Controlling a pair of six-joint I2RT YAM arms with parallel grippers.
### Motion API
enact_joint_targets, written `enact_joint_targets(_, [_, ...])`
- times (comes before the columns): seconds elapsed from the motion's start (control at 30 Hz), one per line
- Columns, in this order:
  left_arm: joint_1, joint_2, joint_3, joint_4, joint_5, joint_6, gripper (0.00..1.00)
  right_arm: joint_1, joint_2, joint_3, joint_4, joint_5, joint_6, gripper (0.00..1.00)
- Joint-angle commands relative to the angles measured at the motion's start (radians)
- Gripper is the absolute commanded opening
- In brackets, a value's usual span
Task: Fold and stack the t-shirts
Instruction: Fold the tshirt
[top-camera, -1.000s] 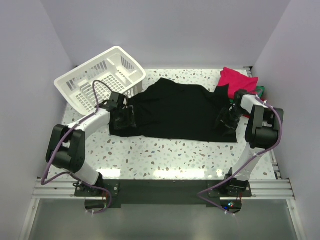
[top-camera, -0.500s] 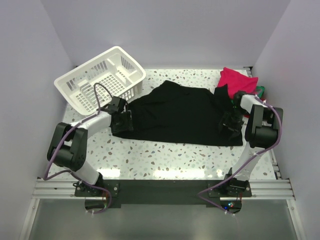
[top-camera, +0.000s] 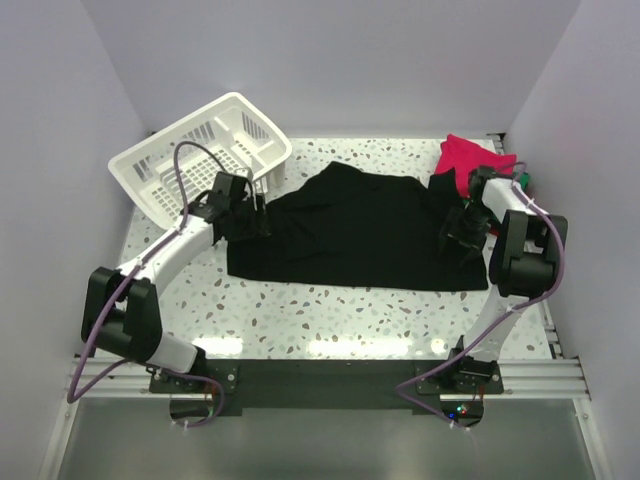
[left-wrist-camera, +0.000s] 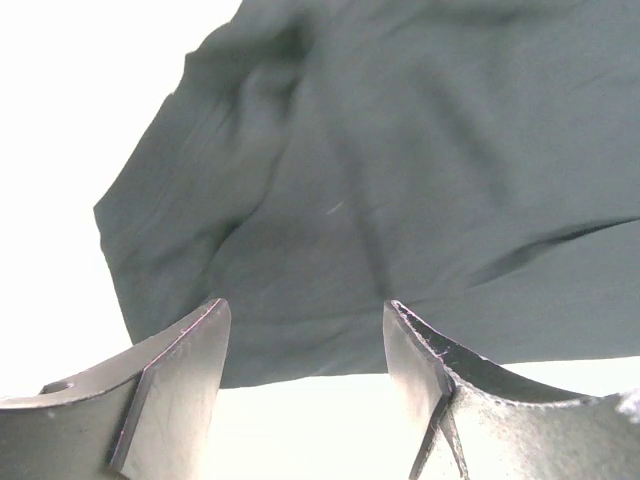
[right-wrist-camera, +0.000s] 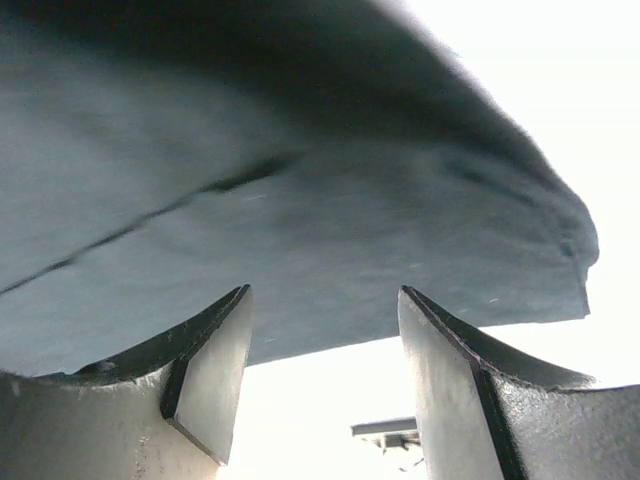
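Observation:
A large plain black t-shirt (top-camera: 355, 228) lies spread across the middle of the speckled table, wide from left to right. My left gripper (top-camera: 252, 222) hovers at its left edge, open, nothing between its fingers; the left wrist view shows the cloth (left-wrist-camera: 400, 180) just beyond the open fingertips (left-wrist-camera: 205, 345). My right gripper (top-camera: 457, 228) is at the shirt's right edge, also open and empty, the black fabric (right-wrist-camera: 280, 200) ahead of its fingers (right-wrist-camera: 225, 340). A magenta-pink t-shirt (top-camera: 472, 160) lies bunched at the back right corner, with a bit of green cloth (top-camera: 522, 180) beside it.
A white slatted plastic basket (top-camera: 200, 155) sits tilted at the back left, close behind my left gripper. White walls close in the table on three sides. The arm bases and a metal rail (top-camera: 320, 378) run along the near edge.
Both grippers have moved back, away from the near edge, along the shirt's sides. The left arm has swung towards the basket. The shirt's near edge has shifted and lies straighter.

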Motion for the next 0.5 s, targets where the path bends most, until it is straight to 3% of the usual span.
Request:
enact_joint_targets(0.0, [-0.023,-0.003,0.057,0.057,0.056,-0.024,0.68,0.053,-0.096,0.074,-0.019,-0.057,-0.008,0.64])
enact_joint_targets(0.23, [-0.049,0.129,-0.006,0.203,0.179,-0.118,0.68,0.093,-0.021,0.016,0.089,-0.165,0.030,0.64])
enact_joint_targets(0.47, [-0.047,0.125,-0.131,0.235,0.191,-0.138,0.66,0.098,0.011,-0.111,0.113,-0.156,0.024,0.63])
